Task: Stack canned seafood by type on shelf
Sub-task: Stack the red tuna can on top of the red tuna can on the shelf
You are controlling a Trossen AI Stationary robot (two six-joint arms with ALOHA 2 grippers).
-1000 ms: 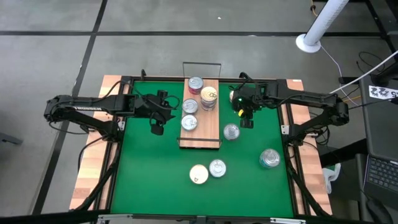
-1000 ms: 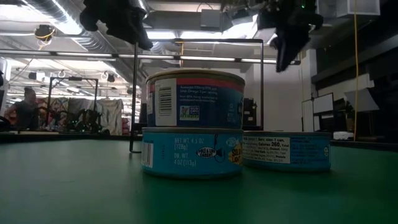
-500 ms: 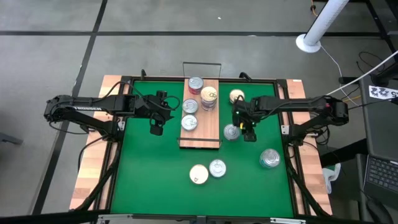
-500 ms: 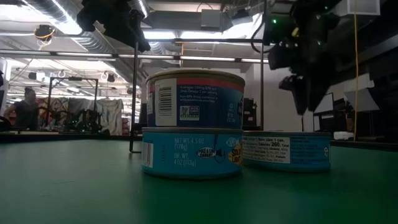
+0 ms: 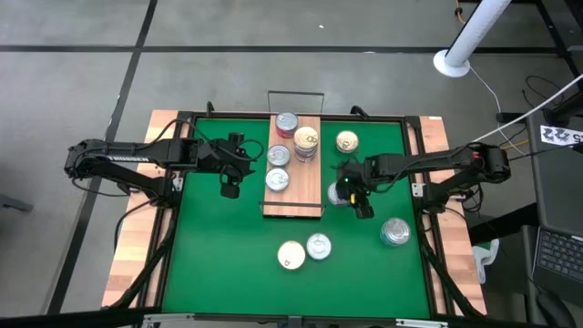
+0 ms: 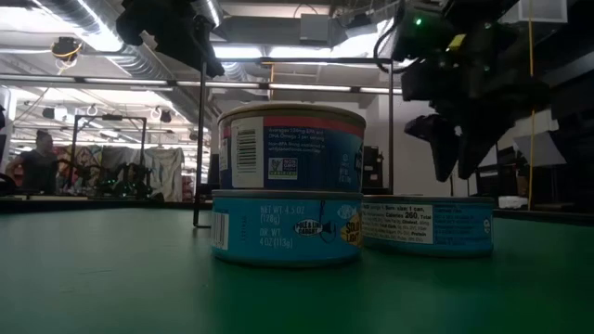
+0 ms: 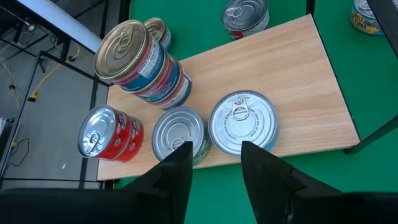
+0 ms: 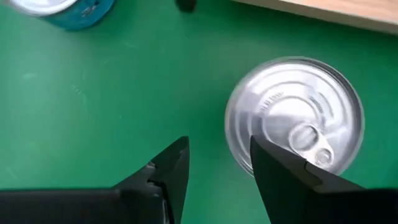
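Here, the right gripper (image 5: 353, 193), jaws parted and empty, hangs over a silver tin (image 5: 339, 193) on the mat just right of the shelf (image 5: 293, 202). An off-centre descent could knock the tin away. Farther left, the left gripper (image 5: 230, 185) waits open, holding nothing.

The green mat (image 5: 219, 246) carries the shelf (image 5: 305, 187) and at least six loose tins (image 5: 304, 251) around it.
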